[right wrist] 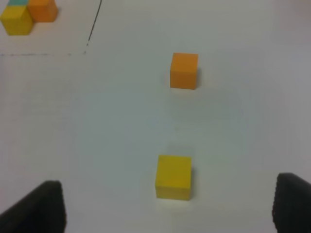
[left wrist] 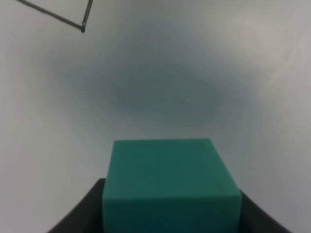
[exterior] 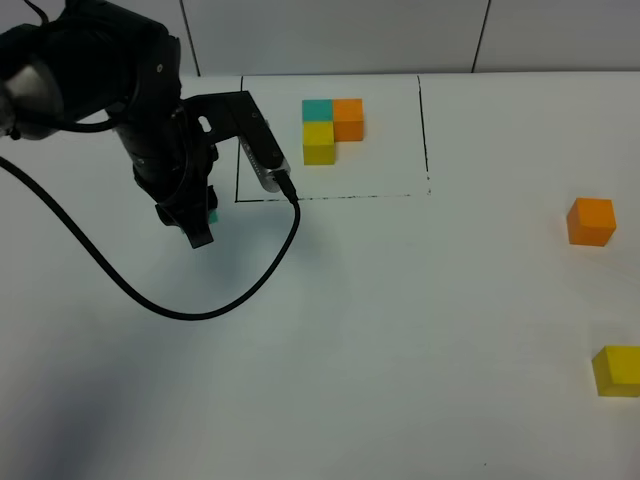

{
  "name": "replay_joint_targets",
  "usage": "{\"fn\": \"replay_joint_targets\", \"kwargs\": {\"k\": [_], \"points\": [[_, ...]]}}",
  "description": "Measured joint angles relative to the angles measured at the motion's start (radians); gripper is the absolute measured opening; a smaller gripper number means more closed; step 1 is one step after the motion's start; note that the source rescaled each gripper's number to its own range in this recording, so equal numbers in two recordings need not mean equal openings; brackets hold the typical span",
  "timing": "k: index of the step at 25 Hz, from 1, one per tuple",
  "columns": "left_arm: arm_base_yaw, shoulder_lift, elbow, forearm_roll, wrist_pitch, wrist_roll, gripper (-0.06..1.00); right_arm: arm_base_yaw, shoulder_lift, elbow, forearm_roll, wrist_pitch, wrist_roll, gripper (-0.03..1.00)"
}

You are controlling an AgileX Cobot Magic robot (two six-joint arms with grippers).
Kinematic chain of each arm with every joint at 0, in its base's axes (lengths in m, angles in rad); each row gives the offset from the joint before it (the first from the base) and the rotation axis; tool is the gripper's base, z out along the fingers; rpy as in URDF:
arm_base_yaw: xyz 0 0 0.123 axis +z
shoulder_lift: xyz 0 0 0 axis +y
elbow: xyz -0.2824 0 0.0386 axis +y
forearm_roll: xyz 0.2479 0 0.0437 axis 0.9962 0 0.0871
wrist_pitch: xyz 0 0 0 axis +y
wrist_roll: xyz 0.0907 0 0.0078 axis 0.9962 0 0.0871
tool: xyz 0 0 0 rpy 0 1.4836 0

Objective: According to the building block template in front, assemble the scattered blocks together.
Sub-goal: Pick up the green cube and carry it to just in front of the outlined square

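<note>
Distance matters: left gripper (exterior: 203, 228) clamps teal cube (left wrist: 170, 184); orange cube (exterior: 591, 221) and yellow cube (exterior: 617, 370) lie three-to-four o'clock, nearer wide-open right gripper (right wrist: 169, 194).

Open table (exterior: 420, 320) between cable (exterior: 180, 312), lone orange cube (exterior: 591, 221)

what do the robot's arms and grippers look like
The left arm is bulky glossy black with one silver-grey section. A boxy black camera module with a silvery edge sits at the wrist, and a thick black cable loops from it. The left gripper and right gripper have matte black fingers.
</note>
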Motion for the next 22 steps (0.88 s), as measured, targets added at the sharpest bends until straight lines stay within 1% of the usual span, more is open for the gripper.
{"fn": "replay_joint_targets", "kwargs": {"k": [6, 13, 18, 22], "points": [[-0.037, 0.1, -0.117, 0.0, 0.064, 0.097, 0.01, 0.0, 0.0, 0.0, 0.0, 0.0, 0.0, 0.73], [-0.109, 0.22, -0.256, 0.0, 0.076, 0.237, 0.01, 0.0, 0.0, 0.0, 0.004, 0.0, 0.0, 0.73], [-0.154, 0.316, -0.379, -0.009, 0.076, 0.271, 0.01, 0.0, 0.0, 0.0, 0.004, 0.0, 0.0, 0.73], [-0.172, 0.386, -0.446, -0.047, 0.076, 0.312, 0.01, 0.0, 0.0, 0.0, 0.004, 0.0, 0.0, 0.73]]}}
